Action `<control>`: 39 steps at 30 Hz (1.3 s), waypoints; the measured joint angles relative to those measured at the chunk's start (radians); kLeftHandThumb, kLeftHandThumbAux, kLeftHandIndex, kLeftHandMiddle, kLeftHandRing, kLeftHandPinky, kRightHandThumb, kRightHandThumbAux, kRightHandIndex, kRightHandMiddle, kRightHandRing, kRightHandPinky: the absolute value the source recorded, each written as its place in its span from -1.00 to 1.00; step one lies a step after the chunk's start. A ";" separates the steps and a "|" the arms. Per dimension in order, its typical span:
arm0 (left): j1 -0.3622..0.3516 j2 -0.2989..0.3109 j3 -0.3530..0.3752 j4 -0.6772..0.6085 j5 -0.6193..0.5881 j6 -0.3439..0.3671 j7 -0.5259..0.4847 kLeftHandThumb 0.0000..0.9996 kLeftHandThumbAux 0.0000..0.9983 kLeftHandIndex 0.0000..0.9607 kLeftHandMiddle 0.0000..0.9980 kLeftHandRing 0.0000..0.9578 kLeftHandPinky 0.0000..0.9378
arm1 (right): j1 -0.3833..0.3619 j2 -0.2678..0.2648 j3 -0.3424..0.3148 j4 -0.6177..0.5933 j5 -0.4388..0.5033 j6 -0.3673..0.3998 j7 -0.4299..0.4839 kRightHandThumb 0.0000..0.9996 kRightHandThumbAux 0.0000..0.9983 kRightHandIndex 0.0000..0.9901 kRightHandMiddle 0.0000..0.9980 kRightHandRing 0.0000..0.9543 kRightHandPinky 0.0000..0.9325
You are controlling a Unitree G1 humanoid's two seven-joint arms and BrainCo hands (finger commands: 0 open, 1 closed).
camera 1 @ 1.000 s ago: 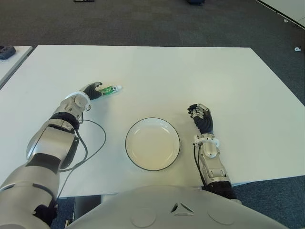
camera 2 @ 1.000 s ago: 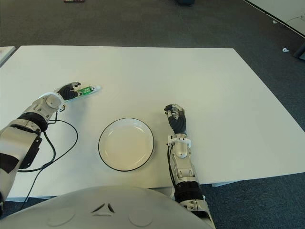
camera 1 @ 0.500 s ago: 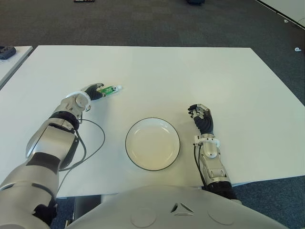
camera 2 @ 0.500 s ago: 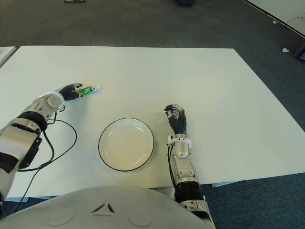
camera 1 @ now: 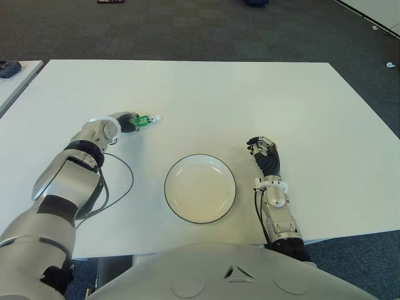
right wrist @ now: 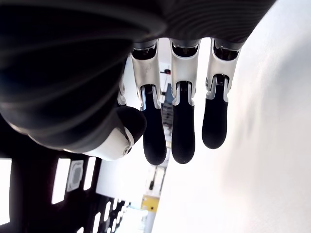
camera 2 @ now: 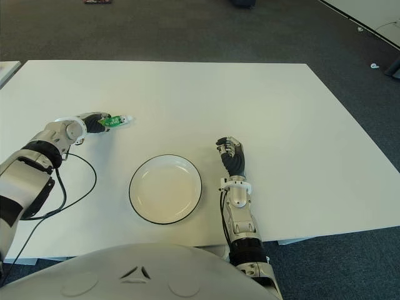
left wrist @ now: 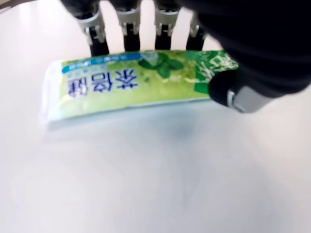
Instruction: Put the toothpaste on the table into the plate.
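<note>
White desk (camera 1: 206, 94), dark carpet around it. Left hand (camera 1: 122, 122) is out at the desk's left side, fingers (left wrist: 127, 19) and thumb spread open over the green-and-white tube (camera 1: 144, 119), which lies flat on the desk up and left of the plate (camera 1: 200, 188), well apart from it. Plate has a dark rim and nothing in it; bare desk between tube and plate. Black cable (camera 1: 119, 187) loops on the desk beside the left forearm. Tube shows blue Chinese characters and a mint-leaf print; can't read a brand. Right hand (camera 1: 265, 157) just right of the plate, fingers loosely curled, holding nothing.
</note>
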 measured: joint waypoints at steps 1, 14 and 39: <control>-0.002 0.001 -0.005 0.000 0.005 0.000 -0.002 0.30 -0.20 -0.94 -0.94 -0.88 -0.65 | 0.000 0.000 0.000 -0.001 0.000 0.000 0.000 0.41 0.47 -0.15 -0.06 -0.02 0.03; -0.043 0.009 -0.191 0.000 0.177 -0.002 0.004 0.22 -0.18 -0.99 -0.91 -0.84 -0.60 | 0.001 0.006 -0.001 -0.003 0.001 -0.001 -0.008 0.42 0.46 -0.15 -0.06 -0.03 0.01; -0.049 -0.007 -0.276 0.008 0.251 0.037 0.017 0.27 -0.18 -0.93 -0.82 -0.72 -0.45 | 0.014 0.013 -0.021 -0.009 0.001 -0.015 -0.040 0.42 0.46 -0.15 -0.06 -0.03 0.02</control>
